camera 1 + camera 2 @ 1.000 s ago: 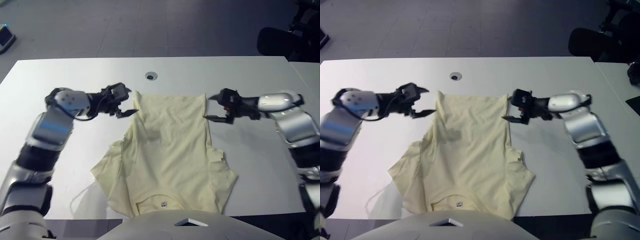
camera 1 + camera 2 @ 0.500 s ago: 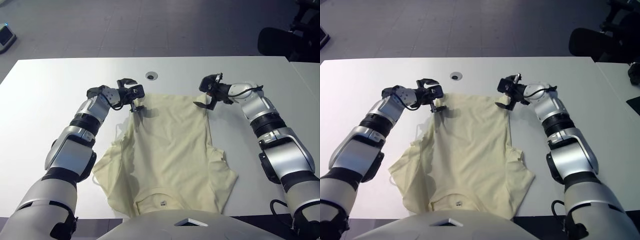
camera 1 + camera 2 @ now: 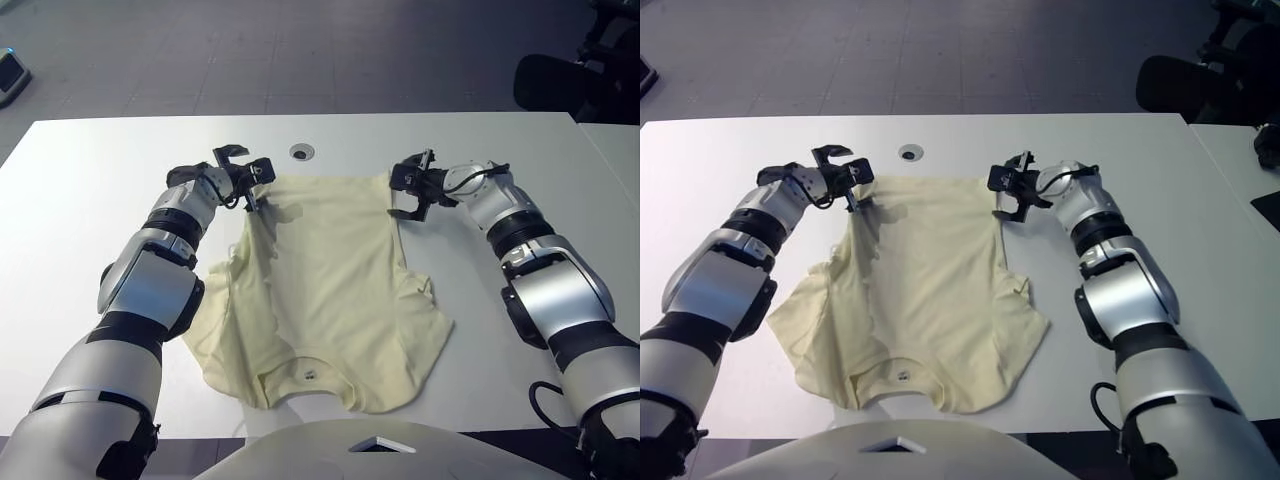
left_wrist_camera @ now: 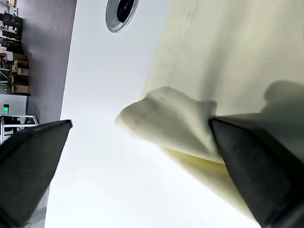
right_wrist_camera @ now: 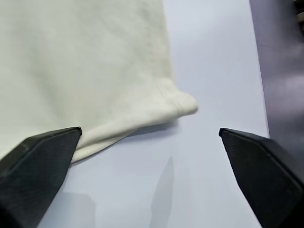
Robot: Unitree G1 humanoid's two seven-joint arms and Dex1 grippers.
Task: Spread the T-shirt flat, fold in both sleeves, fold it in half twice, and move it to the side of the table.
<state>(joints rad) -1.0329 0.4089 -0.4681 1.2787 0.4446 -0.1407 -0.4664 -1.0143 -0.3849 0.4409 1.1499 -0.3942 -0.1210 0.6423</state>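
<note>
A pale yellow T-shirt (image 3: 325, 280) lies on the white table (image 3: 100, 170), collar (image 3: 305, 375) toward me and hem at the far side. Both sleeves are rumpled against the body. My left gripper (image 3: 247, 175) is at the far left hem corner (image 4: 142, 111), open, with the corner lying on the table between its fingers. My right gripper (image 3: 408, 190) is open too, straddling the far right hem corner (image 5: 183, 102). In the wrist views each gripper's dark fingers (image 4: 33, 156) (image 5: 42, 152) stand wide apart.
A round grommet hole (image 3: 302, 152) sits in the table just beyond the hem. Bare tabletop stretches to both sides of the shirt. A dark chair (image 3: 570, 85) stands past the far right corner, and a second table's edge (image 3: 620, 140) is at the right.
Both arms swung in from the sides to the far hem corners. The hem now lies straighter and farther away, and the whole shirt has shifted slightly left.
</note>
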